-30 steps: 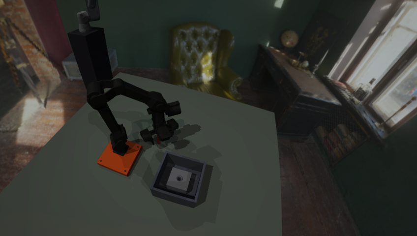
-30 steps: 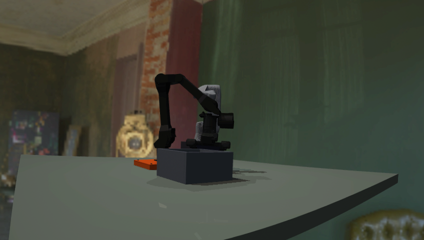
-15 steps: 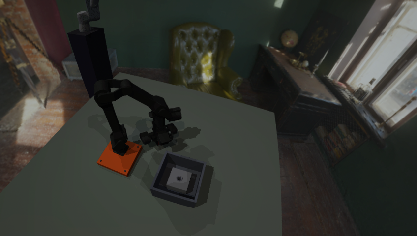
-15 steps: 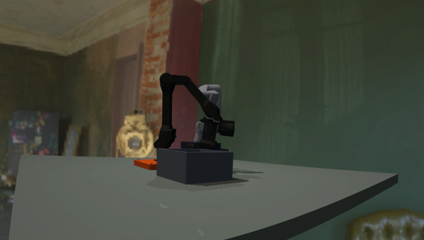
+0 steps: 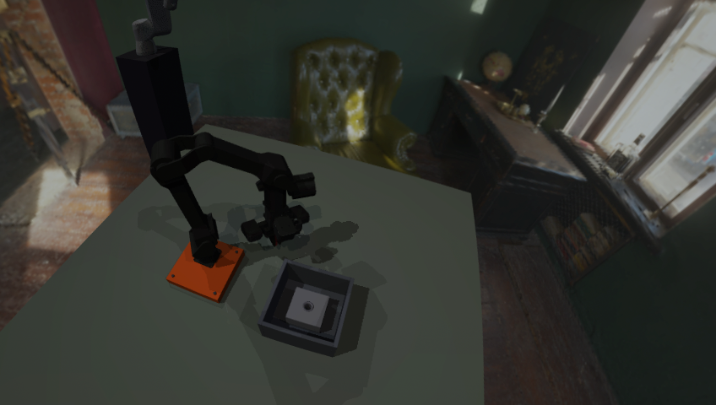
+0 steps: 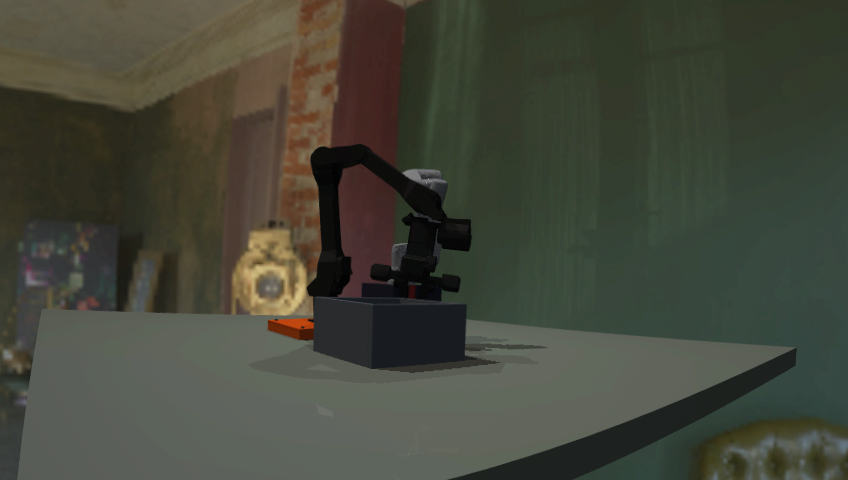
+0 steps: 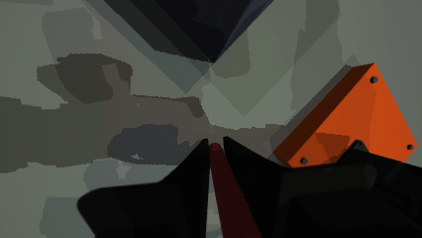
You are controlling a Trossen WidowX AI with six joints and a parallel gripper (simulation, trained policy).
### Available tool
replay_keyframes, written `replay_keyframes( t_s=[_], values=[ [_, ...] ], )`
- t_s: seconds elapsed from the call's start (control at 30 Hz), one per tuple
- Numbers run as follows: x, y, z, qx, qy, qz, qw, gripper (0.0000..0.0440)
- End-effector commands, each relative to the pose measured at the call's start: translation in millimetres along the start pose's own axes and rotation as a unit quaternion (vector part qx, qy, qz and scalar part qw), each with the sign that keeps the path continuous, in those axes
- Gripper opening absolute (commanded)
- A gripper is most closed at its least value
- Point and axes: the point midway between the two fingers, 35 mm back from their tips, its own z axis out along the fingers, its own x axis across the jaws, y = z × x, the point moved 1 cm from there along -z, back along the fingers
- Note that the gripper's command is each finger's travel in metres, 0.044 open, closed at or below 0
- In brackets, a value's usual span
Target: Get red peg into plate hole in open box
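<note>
The end effector stands narrow, its fingers closed on the red peg, which runs lengthwise between them. In the wrist view one end of the peg shows near the fingertips, and the rest of its dark red shaft reaches down past the lower edge of the frame. In the exterior view only a short red piece is visible between the fingers, above the rim of the box; the lower part is hidden behind the box, so whether the peg touches the tabletop cannot be told. The peg is outside the open box, over the area beside it. The box is dark grey, stands upright on the tabletop, and has a pale block-like plate at its bottom, with a round hole near the middle of its top face. No peg is in that hole. The black arm rises from an orange base plate, near the box and apart from it, with dark screw heads by its corners. No brand, label or writing can be read on the arm, the box, the plate or the peg.
</note>
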Motion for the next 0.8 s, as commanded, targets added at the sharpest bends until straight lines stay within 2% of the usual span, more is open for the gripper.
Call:
replay_keyframes(
  t_s=[0.0,0.3,0.77],
  values=[
    [-1,13,-18,-0.016,0.009,0.005,1.000,0.0000],
    [-3,45,-54,-0.050,0.025,0.046,0.997,0.0000],
    [-11,109,-64,-0.085,0.028,0.135,0.987,0.0000]
  ],
)
